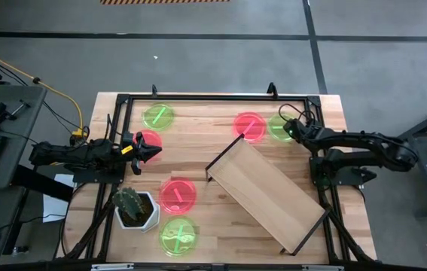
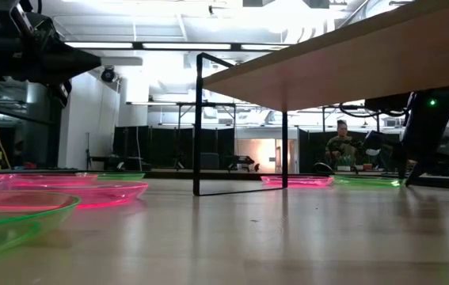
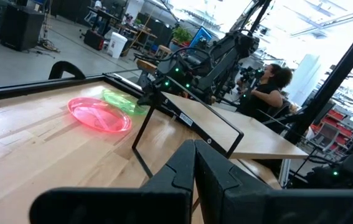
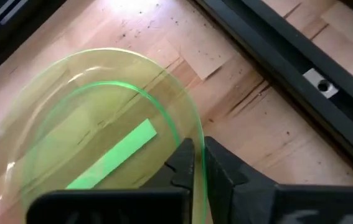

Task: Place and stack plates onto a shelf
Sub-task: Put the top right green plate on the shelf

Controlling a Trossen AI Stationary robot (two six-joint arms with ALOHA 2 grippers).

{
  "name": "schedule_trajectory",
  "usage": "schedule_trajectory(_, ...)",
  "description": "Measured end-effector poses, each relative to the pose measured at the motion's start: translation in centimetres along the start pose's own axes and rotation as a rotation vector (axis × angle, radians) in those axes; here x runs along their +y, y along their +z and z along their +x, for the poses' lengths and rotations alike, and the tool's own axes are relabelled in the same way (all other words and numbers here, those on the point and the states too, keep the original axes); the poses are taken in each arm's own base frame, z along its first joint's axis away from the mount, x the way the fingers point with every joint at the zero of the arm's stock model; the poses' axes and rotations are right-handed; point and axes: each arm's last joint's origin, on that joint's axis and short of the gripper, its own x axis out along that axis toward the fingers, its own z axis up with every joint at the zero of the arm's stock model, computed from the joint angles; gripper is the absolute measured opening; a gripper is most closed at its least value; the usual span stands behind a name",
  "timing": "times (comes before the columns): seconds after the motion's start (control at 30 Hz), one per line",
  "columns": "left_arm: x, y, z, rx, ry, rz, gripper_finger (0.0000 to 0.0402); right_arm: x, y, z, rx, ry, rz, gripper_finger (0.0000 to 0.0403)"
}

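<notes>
Right gripper (image 4: 193, 165) at the far right corner of the table (image 1: 198, 135), fingers pinched on the rim of a green plate (image 4: 101, 155). Only the right wrist view shows this grip: the thin rim passes between the two fingertips, the plate's green centre bar just beyond them. From above, the same green plate (image 1: 279, 126) shows only partly, tucked under the gripper and touching a pink plate (image 1: 249, 126) beside it.

Left gripper (image 1: 153, 154) at the left side of the table, fingers pressed together, holding nothing. It sits over the edge of another pink plate (image 1: 147, 140). Its wrist view looks across the table to the pink and green pair and the shelf's end frame.

Shelf (image 1: 266, 194) lies diagonally at centre right, nothing on it. The low view shows it raised on thin dark end panels, with the underside visible and a seated person (image 2: 341, 142) in the room behind.

Other plates flat on the table: a green one (image 1: 158, 117) at far left, a pink one (image 1: 178, 194) near the middle, a green one (image 1: 178, 235) at the near edge. A potted cactus (image 1: 132, 203) stands just beside the last two.
</notes>
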Motion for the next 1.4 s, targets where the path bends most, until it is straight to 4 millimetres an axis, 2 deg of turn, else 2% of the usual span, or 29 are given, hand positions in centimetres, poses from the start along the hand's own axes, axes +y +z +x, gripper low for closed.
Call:
schedule_trajectory(0.1,0.0,0.0,0.0,0.0,0.0,0.0,0.0001,0.3,0.2,-0.6,0.019,0.06,0.008,0.0003)
schedule_trajectory(0.53,0.0,0.0,0.0,0.0,0.0,0.0,0.0001,0.2,2.6,-4.3,-0.125,0.307,0.108,0.0)
schedule_trajectory(0.67,0.0,0.0,0.0,0.0,0.0,0.0,0.0001,0.5,3.6,-6.0,-0.164,0.348,0.106,0.0)
schedule_trajectory(0.83,0.0,0.0,0.0,0.0,0.0,0.0,0.0001,2.6,6.1,-10.2,-0.245,0.498,-0.002,0.0)
schedule_trajectory(1.03,0.0,0.0,0.0,0.0,0.0,0.0,0.0001,4.9,9.4,-16.9,-0.238,0.73,-0.294,0.0)
schedule_trajectory(1.23,0.0,0.0,0.0,0.0,0.0,0.0,0.0001,4.9,11.3,-23.0,0.01,1.063,-0.571,0.0)
schedule_trajectory(1.4,0.0,0.0,0.0,0.0,0.0,0.0,0.0001,3.6,11.4,-25.4,0.299,1.162,-0.687,0.0)
